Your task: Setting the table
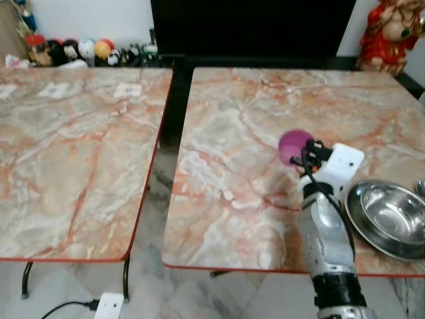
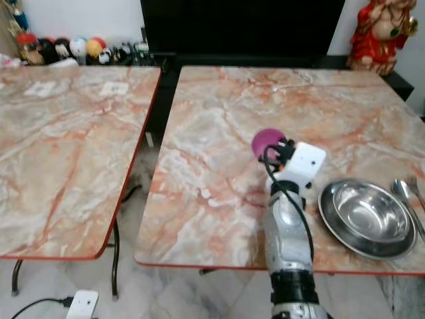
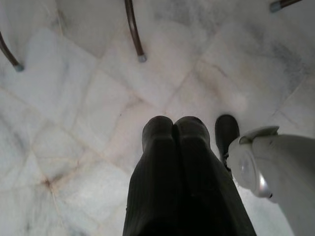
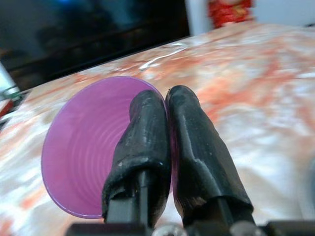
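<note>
the right gripper is pinched tight on the rim of the purple cup, one black finger inside the mouth and the other against the outer wall, with no gap left between them beyond the cup's thin side. the cup is carried over the right-hand marble table, its open mouth tipped toward the wrist. the silver right arm reaches in from the near edge of that table. on the same table, just beside the arm toward the near right corner, sits a steel bowl, and past the bowl at the table's right edge lie a spoon and a fork. a second marble table stands left of the first, apart from it. the left gripper hangs over the pale floor with its fingers pressed together, holding nothing.
</note>
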### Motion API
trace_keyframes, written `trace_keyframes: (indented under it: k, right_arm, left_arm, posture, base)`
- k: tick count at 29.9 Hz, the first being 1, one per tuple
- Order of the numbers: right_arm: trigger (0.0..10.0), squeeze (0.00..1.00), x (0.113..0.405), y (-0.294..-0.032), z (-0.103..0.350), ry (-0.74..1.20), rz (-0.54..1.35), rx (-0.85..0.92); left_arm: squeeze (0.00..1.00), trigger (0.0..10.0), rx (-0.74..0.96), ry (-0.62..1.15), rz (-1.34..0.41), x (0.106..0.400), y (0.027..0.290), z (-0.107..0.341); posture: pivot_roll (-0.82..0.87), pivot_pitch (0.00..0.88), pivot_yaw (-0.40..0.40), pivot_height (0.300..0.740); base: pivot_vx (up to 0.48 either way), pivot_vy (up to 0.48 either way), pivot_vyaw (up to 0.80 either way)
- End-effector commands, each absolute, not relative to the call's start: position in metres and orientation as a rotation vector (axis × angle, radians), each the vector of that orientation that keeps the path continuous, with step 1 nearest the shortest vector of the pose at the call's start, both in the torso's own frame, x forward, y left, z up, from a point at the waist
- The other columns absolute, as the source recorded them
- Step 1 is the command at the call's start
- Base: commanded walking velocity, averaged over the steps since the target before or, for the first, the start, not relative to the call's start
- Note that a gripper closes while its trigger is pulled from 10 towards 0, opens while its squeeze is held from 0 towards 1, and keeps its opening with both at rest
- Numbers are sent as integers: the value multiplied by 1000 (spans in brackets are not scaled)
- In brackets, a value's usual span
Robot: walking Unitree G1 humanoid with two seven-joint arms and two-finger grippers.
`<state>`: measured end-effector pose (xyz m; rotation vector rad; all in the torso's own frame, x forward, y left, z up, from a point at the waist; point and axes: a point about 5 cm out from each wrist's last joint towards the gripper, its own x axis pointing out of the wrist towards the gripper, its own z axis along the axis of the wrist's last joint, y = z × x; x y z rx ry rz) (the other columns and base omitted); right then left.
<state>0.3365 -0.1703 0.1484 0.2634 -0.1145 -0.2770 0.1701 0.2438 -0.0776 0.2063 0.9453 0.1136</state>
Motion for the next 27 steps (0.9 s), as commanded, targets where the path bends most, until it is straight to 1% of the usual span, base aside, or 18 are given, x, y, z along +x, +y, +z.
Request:
trace_keyframes:
  k: [1, 4, 6, 8, 15, 17, 27]
  right_arm:
    - [10000, 0, 339, -173, 157, -116, -324, 286]
    - [10000, 0, 339, -174, 156, -88, -375, 323]
    - [10000, 0, 340, -174, 157, -58, -418, 301]
    - [10000, 0, 341, -169, 157, -20, -414, 317]
    - [10000, 0, 342, -168, 155, 16, -435, 379]
    - [10000, 0, 344, -170, 150, 71, -469, 467]
    - [10000, 0, 347, -179, 148, 105, -521, 481]
  left_arm:
    - [0, 10000, 205, 968, 116, 167, 244, -80]
    - [0, 10000, 205, 968, 117, 166, 244, -80]
    - [0, 10000, 205, 969, 117, 166, 244, -80]
    - [0, 10000, 205, 970, 117, 166, 244, -80]
    - [0, 10000, 204, 969, 117, 166, 243, -80]
    - [0, 10000, 203, 969, 117, 166, 243, -80]
    - [0, 10000, 204, 969, 117, 166, 243, -80]
  posture:
    - [20, 16, -11, 740]
    - [20, 16, -11, 740]
    - [18, 16, -11, 740]
    - [19, 16, -11, 740]
    - [19, 16, -11, 740]
    - [20, 17, -11, 740]
    - [20, 17, -9, 740]
  base:
    - [0, 0, 0]
    - [0, 0, 0]
    - [0, 0, 0]
    - [0, 0, 0]
    - [0, 0, 0]
    - [0, 0, 0]
    - [0, 0, 0]
